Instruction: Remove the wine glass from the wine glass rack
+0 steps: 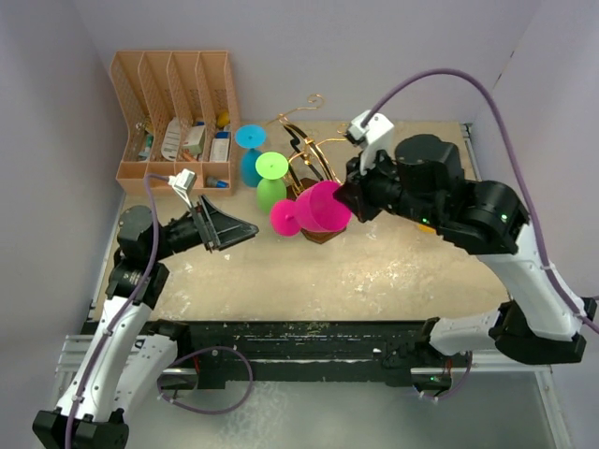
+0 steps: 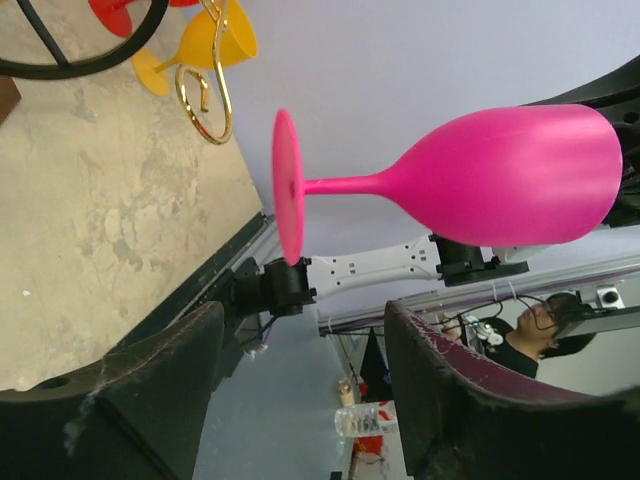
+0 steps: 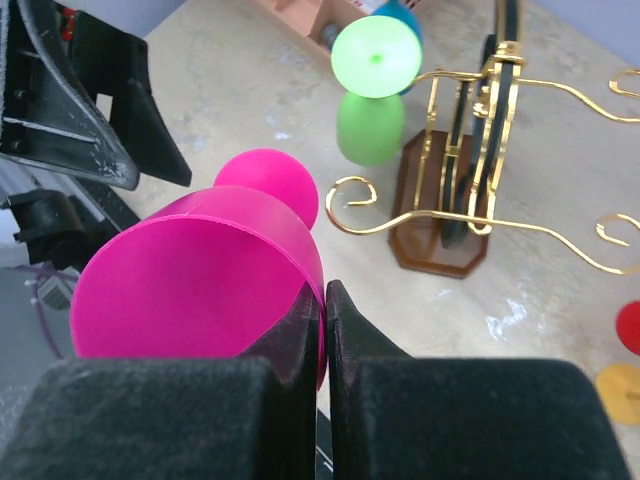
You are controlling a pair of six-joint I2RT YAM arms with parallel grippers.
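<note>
My right gripper (image 1: 344, 198) is shut on the rim of a pink wine glass (image 1: 316, 208), one finger inside the bowl and one outside (image 3: 325, 292). The glass (image 3: 190, 290) lies on its side in the air, just in front of the gold wire rack (image 1: 309, 154), and its foot points at my left gripper. It touches no scroll arm (image 3: 440, 225) in the right wrist view. My left gripper (image 1: 239, 229) is open and empty. In the left wrist view the glass (image 2: 500, 175) hangs beyond its fingers (image 2: 170, 370).
A green glass (image 1: 271, 178) and a blue glass (image 1: 250, 138) hang on the rack's left side. Yellow (image 2: 215, 40) and red (image 2: 115, 12) glasses stand on the table to its right. A tan slotted organiser (image 1: 178, 112) stands at the back left.
</note>
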